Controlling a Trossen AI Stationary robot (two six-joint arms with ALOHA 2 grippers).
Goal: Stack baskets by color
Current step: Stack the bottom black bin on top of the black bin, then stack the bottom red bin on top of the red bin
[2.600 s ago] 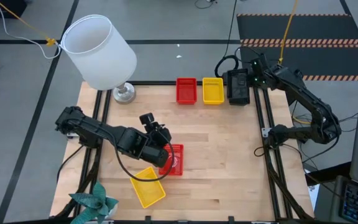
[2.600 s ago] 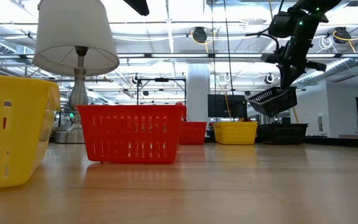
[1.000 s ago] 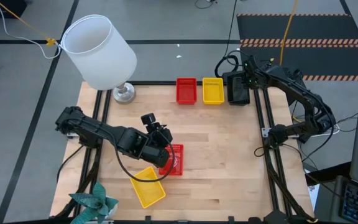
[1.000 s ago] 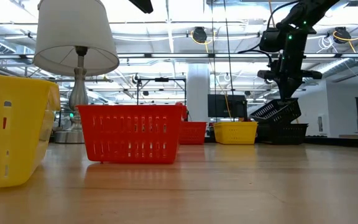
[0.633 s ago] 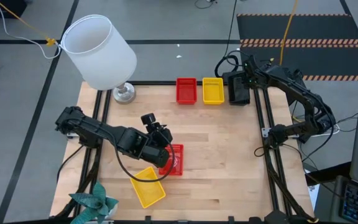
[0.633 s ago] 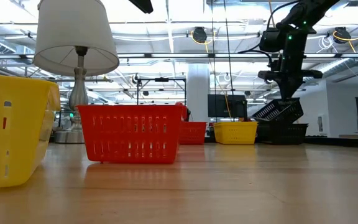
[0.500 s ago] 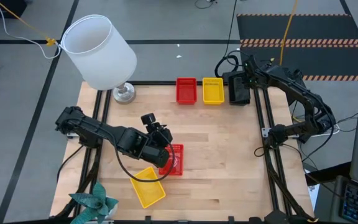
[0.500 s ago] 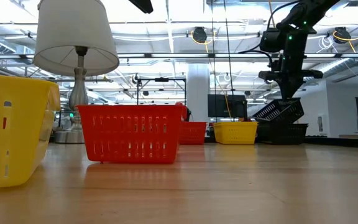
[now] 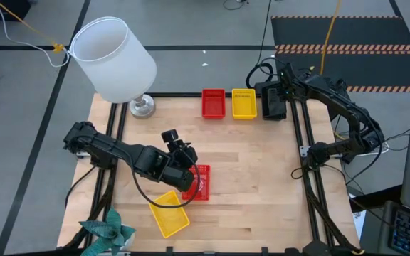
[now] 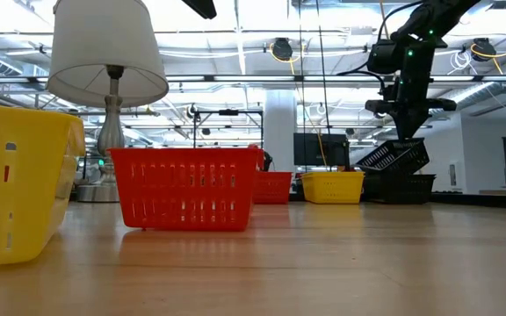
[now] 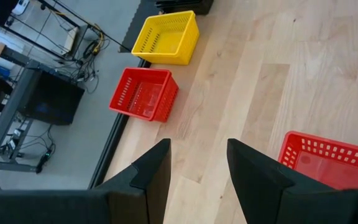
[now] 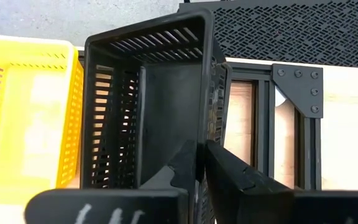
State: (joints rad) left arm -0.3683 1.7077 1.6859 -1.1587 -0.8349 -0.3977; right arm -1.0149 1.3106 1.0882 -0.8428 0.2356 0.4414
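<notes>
One black basket (image 12: 148,99) — tilted, its wall pinched in the nearly closed right gripper (image 12: 201,163), partly seated on the black stack (image 10: 402,187) at the table's far edge, beside the yellow basket (image 9: 244,103). Risk: released askew, it may jam or slide off. Left gripper (image 11: 197,163) — jaws apart, empty, above the near red basket (image 9: 199,182).

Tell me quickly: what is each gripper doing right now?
Left gripper: open, holding nothing.
Right gripper: shut on the black basket.
</notes>
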